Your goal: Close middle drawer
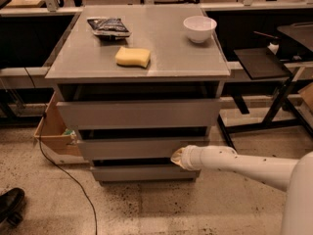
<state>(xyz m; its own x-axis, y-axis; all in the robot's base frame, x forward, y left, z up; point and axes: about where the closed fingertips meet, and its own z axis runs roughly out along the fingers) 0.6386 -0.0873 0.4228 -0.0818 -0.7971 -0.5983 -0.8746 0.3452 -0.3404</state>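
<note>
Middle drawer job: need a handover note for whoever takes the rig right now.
Gripper: at the right end of the flat grey middle drawer front, at or very near contact. The white arm reaches in from the right.
Drawer: a dark gap shows above its front. Whether it sits fully in cannot be told.
Done: gripper has pushed the panel.
Left: just back the arm off.

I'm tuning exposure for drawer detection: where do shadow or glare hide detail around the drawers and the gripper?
Camera view: dim warm light from above; dark shadow fills the gap above the middle drawer, hiding its inside; the cabinet top carries only a soft sheen; the gripper, at the middle drawer's front toward its right end, stands out pale, with no glare.
</note>
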